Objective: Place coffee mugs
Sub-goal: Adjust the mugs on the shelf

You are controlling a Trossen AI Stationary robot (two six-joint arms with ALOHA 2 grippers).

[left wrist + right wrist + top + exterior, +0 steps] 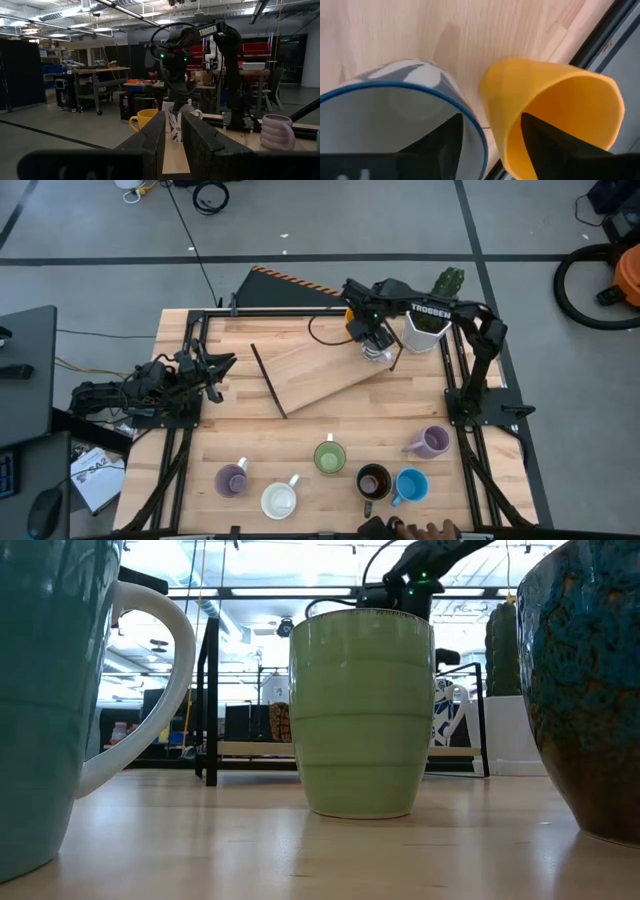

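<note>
Right gripper (375,348) sits at the far side of the table (300,440), directly over a white mug with blue pattern and blue rim (400,107); in the right wrist view its two dark fingers (442,142) stand apart, one inside the rim and one outside the wall, with a gap on each side, so released, not clamping. A yellow mug (555,107) stands just beside that outer finger, touching or nearly touching the patterned mug; contact cannot be settled. From above both mugs are almost fully hidden under the gripper, only a yellow edge and part of the patterned mug showing. A white faceted pot with a cactus (425,328) stands just to the gripper's outer side. Left gripper (215,368) waits at the left edge of the table, well apart from all mugs; fingers (155,137) parallel with a narrow gap, nothing between them. Well apart from the right gripper, along the near edge: lilac mug (232,480), white mug (279,500), green mug (329,456), dark brown mug (373,480), blue mug (411,486), second lilac mug (431,442). In the low view the green mug blocks most of the far side; neighbours are cut off at the frame edges. A hand (430,530) shows partly at the near edge, cut off.
</note>
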